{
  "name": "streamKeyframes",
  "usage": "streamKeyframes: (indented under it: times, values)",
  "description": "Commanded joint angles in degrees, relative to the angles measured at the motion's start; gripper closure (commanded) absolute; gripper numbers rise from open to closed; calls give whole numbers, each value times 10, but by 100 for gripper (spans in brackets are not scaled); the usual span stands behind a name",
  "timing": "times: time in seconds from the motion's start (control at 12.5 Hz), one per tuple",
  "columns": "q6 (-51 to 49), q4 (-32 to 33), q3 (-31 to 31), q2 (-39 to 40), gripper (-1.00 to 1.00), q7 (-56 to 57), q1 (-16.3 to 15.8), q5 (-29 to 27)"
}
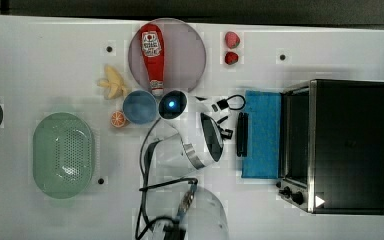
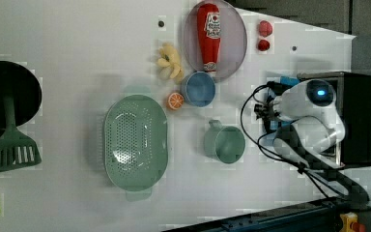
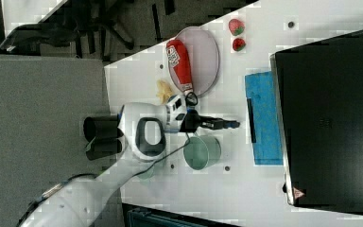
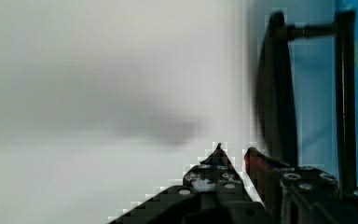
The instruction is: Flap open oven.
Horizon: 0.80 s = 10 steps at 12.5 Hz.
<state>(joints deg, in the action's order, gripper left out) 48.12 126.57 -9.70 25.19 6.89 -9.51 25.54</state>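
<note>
In the top view, going from left to right, a pale green perforated colander (image 1: 63, 154) lies on the white table (image 1: 40, 60). Next come an orange slice (image 1: 118, 119), a peeled banana (image 1: 112, 83) and a blue cup (image 1: 139, 106). A red ketchup bottle (image 1: 151, 56) lies on a round grey plate (image 1: 187, 50), with two strawberries (image 1: 232, 48) further right near the table's far edge.

The white robot arm (image 1: 195, 135) reaches from the top view's bottom edge toward the right. Its gripper (image 1: 227, 126) sits just beside the black bar handle (image 1: 242, 134) of the oven door (image 1: 262, 134). In the wrist view the two fingertips (image 4: 219, 156) stand a narrow gap apart with nothing between them, and the handle runs close by one of them; whether it touches I cannot tell.

The oven (image 1: 347, 145) stands at the top view's right end of the table. Its blue-looking glass door is open, pointing toward the arm. Two black knobs (image 1: 291, 194) show on the silver frame at the top view's lower corner.

The left view also shows a green mug (image 2: 224, 143) near the arm and a dark green slotted spatula (image 2: 12, 145) at the left view's left edge.
</note>
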Motion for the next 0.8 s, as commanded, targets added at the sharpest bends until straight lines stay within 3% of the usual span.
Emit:
streamKeyframes:
  times: [0.08, 0.4, 0.8]
  values:
    - [8, -18, -6, -105, 65, -32, -3, -86]
    - [-57, -40, -32, -186, 65, -32, 1, -223]
    - [-200, -106, -38, -269, 65, -69, 2, -231]
